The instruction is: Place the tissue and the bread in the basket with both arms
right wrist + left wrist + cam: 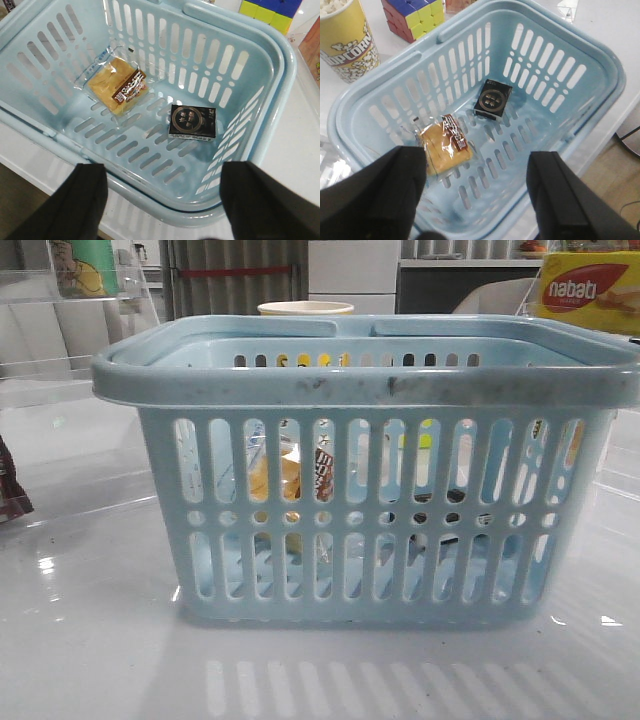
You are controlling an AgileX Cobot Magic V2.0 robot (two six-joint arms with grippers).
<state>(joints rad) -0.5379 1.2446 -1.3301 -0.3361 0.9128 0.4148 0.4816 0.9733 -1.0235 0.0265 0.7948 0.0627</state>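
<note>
The light-blue basket (360, 380) stands on the white table, and neither gripper shows in the front view. The wrapped golden-brown bread (445, 145) lies flat on the basket floor. It also shows in the right wrist view (117, 85) and through the slots in the front view (290, 475). A small black tissue pack with a gold emblem (492, 98) lies on the floor beside it, apart from the bread, and shows in the right wrist view too (192, 121). My left gripper (476, 190) hovers open and empty above the basket (605, 65). My right gripper (162, 200) hovers open and empty over the basket's rim (280, 75).
A yellow popcorn cup (347, 40) and a Rubik's cube (415, 15) stand just behind the basket. A yellow-red nabati box (590, 290) is at the far right. A clear acrylic stand (70, 300) is at the far left. A dark packet (10, 490) lies at the left edge.
</note>
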